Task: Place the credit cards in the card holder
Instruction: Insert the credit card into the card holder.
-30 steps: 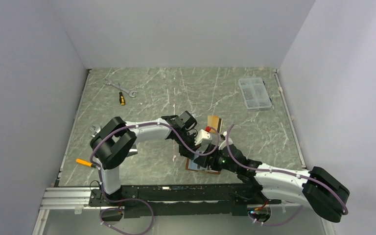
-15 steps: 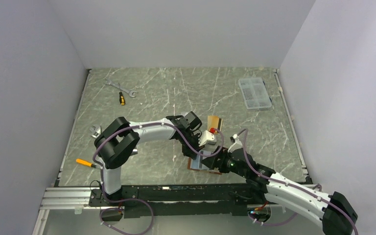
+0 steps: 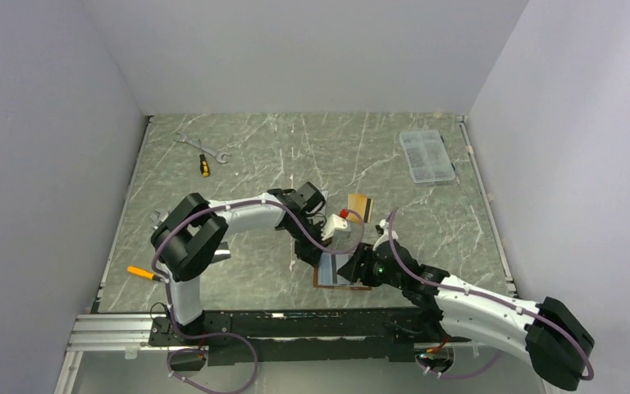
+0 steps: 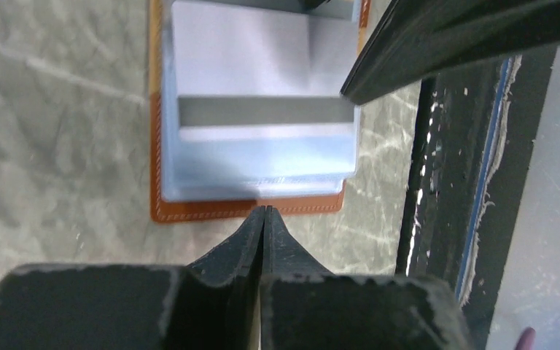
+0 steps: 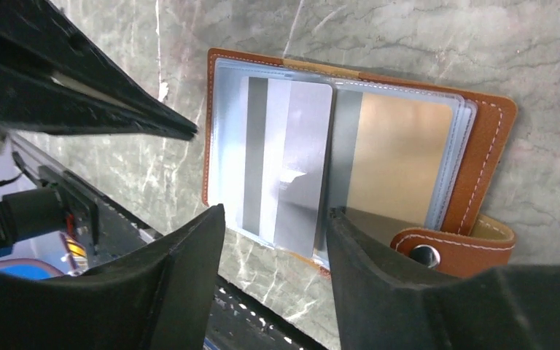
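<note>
The tan-brown card holder (image 5: 481,138) lies open on the table near the front edge, its light blue-grey sleeves up; it also shows in the top view (image 3: 328,281). A silver-grey card (image 5: 286,164) with a dark stripe lies across the left sleeves, its lower end sticking out. My right gripper (image 5: 273,227) is open and straddles that end, touching nothing. My left gripper (image 4: 264,213) is shut and empty, its tips at the holder's brown rim (image 4: 189,211). An orange card (image 3: 359,205) with a dark stripe lies on the table behind the grippers.
A clear compartment box (image 3: 426,154) sits at the back right. A wrench (image 3: 201,146) and a small screwdriver (image 3: 204,166) lie at the back left. An orange-handled tool (image 3: 142,272) lies at the front left. The black rail (image 4: 437,182) runs close beside the holder.
My left gripper has shifted slightly left, to the holder's edge. My right arm has changed its reach and angle while its gripper stays over the holder.
</note>
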You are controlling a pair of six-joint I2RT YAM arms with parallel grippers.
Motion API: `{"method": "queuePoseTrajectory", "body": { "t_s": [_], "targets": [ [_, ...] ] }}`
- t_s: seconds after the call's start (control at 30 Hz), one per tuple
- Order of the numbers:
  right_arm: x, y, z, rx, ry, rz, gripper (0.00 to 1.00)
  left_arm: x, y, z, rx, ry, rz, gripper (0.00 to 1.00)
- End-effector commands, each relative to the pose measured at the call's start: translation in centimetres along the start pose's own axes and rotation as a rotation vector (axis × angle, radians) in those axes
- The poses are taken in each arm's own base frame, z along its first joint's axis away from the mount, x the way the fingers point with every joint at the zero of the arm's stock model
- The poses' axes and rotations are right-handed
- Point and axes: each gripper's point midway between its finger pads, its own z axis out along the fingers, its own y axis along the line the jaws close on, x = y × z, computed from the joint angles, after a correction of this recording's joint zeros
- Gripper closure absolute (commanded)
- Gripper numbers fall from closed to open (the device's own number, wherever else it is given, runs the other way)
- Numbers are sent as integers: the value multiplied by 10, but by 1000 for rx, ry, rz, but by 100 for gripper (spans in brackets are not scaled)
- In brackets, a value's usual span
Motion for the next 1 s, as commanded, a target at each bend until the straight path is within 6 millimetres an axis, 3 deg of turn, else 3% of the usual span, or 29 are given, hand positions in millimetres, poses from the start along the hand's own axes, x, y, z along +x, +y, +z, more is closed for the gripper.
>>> {"method": "queuePoseTrajectory", "body": {
  "t_s": [0.0, 0.13, 0.27, 0.6, 0.83, 0.97],
  "targets": [
    [-10, 17, 3, -17, -4, -68, 48, -5, -2, -28, 74, -88, -37, 93],
    [-9, 22, 7, -8, 16, -88, 56, 2, 9, -48, 49, -124, -61, 91],
    [-11, 33, 12, -20, 21, -107, 58, 18, 10, -38, 24, -100, -67, 92],
    [-4, 54, 29, -6, 73, -177, 54, 27, 12, -9, 61, -22, -182, 95],
    [-6, 56, 35, 8, 69, -202, 52, 28, 9, 2, 131, -9, -225, 95],
    [-8, 54, 32, 36, 72, -209, 53, 27, 11, -2, 129, -28, -227, 96]
  ]
}}
